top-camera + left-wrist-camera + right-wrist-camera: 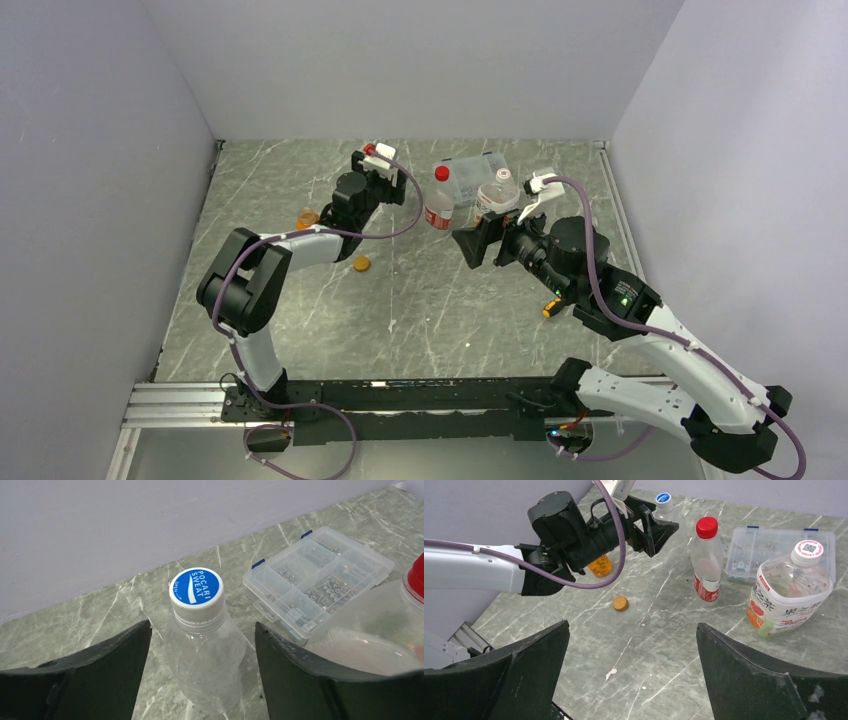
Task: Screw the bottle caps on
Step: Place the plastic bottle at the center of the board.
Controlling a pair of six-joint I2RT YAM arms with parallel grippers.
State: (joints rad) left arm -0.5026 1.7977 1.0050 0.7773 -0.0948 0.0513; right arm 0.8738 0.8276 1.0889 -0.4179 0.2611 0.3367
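Three caps looked seated: the blue cap (pixel 196 586) on the far clear bottle (pixel 205 665), plus the red cap (pixel 707 526) and the whitish cap (pixel 807 550) to its right. The orange cap (pixel 620 603) lay loose on the worktop (pixel 664 655) near the squat orange bottle (pixel 600 566). The left tool (pixel 202 630) stood wide open astride the clear bottle, gripping nothing. The right tool (pixel 632 627) hung open and empty.

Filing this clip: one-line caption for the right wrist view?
Open right gripper facing a loose orange cap; beyond, red-capped bottle, white-capped bottle, and left gripper at the blue-capped bottle.
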